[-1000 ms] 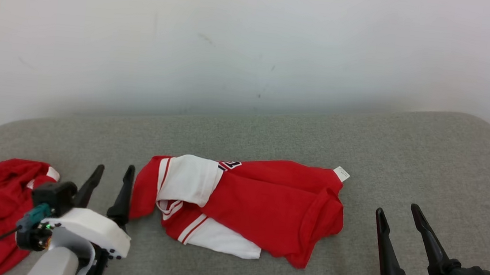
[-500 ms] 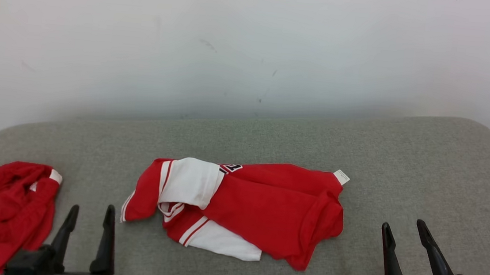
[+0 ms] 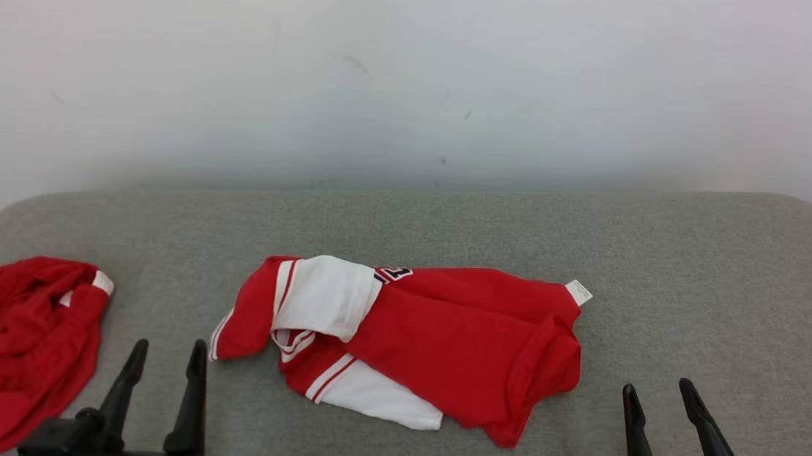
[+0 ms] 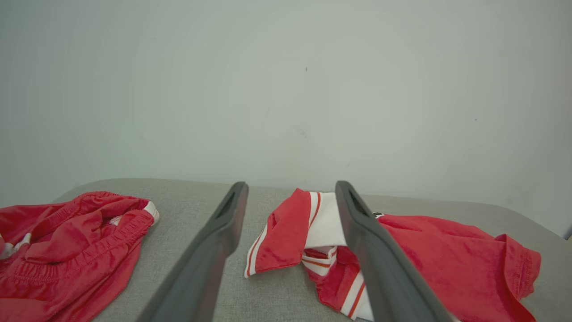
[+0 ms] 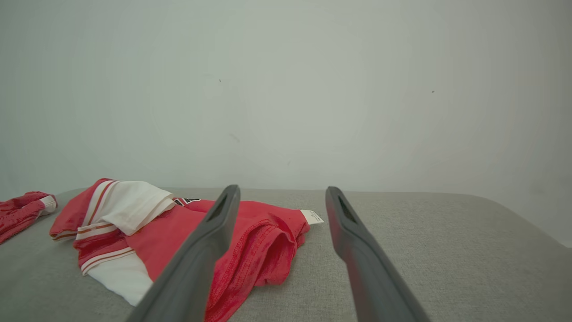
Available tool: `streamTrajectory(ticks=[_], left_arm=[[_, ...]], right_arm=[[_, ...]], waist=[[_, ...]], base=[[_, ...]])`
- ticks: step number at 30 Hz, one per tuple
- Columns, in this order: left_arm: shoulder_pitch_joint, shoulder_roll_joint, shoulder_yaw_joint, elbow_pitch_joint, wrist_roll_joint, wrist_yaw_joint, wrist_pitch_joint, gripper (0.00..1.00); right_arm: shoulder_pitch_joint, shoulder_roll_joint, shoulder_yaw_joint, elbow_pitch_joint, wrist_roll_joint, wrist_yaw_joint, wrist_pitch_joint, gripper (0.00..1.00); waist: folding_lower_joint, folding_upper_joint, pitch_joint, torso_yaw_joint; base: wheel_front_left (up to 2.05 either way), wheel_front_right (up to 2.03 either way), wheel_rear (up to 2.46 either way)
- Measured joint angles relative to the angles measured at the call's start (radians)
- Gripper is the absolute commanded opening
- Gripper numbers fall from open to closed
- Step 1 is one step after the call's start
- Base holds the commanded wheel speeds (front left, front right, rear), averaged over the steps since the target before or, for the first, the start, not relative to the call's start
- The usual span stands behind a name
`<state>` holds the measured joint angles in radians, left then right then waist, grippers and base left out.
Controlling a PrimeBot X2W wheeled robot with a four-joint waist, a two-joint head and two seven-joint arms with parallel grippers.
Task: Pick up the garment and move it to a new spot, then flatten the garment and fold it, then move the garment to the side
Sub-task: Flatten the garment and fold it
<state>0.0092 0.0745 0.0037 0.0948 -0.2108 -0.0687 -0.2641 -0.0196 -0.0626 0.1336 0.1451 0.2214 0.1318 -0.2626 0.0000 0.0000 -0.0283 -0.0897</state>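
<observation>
— Whereabouts from each pincer?

— Ahead of both, between them. Red-and-white garment (image 3: 403,342) down on the grey counter (image 3: 702,283), crumpled, touching neither. Forward and to the right of the left pincer (image 3: 170,343); forward and to the left of the right pincer (image 3: 657,386).

— Long axis?

— Crosswise, running from one pincer's side to the other's, not pointing away toward the wall (image 3: 390,72). Red sleeve end with white stripes toward the left pincer, bunched red hem toward the right.

— Nearer arm?

— Probably the left. Sleeve end just beside its right fingertip, slightly ahead. Hem near the right pincer, but with a wider strip of bare counter between.

— State of the pincers?

— Both spread wide and empty, nothing between the fingers.

— Anything else close by?

— Second red garment (image 3: 6,340), heaped to the left of the left pincer, apart from the first. Worth keeping clear of on any reach.

— Writing, labels?

— White tag (image 3: 579,292) sticking out at the far corner on the right pincer's side, with faint print too small to read. Black-and-white printed characters (image 3: 392,274) on the far edge, half tucked under the white panel. Possibly a numeral, not readable. No brand to make out.

— So, the coming move?

— Likely a grab at each end of that crosswise axis, left at the sleeve, right at the hem. A judgement only.
</observation>
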Motion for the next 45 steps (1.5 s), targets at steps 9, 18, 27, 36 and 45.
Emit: streamTrajectory(ticks=[9,18,27,36,45], left_arm=[[-0.014,-0.013,0.024,0.020,0.013,-0.028,0.000,1.00],[-0.024,-0.022,0.025,0.026,0.018,-0.036,0.000,1.00],[-0.029,-0.025,0.027,0.034,0.023,-0.042,0.000,1.00],[-0.038,-0.025,0.029,0.039,0.023,-0.045,0.000,1.00],[-0.039,-0.025,0.036,0.048,0.023,-0.045,0.000,1.00]], right_arm=[[-0.028,-0.026,0.103,0.087,0.015,0.000,0.000,1.00],[-0.097,-0.072,0.268,0.307,0.092,0.000,0.162,1.00],[-0.171,-0.065,0.285,0.447,0.123,0.000,0.172,1.00],[-0.235,-0.056,0.318,0.551,0.143,0.000,0.152,0.00],[-0.265,-0.067,0.354,0.520,0.240,0.000,0.083,0.00]], waist=[[0.0000,0.0000,0.003,0.018],[0.0000,0.0000,0.016,0.089],[0.0000,0.0000,0.026,0.169],[0.0000,0.0000,0.040,0.202],[0.0000,0.0000,0.039,0.159]], base=[[0.00,0.00,0.00],[0.00,0.00,0.00],[0.00,0.00,0.00],[0.00,0.00,0.00],[0.00,0.00,0.00]])
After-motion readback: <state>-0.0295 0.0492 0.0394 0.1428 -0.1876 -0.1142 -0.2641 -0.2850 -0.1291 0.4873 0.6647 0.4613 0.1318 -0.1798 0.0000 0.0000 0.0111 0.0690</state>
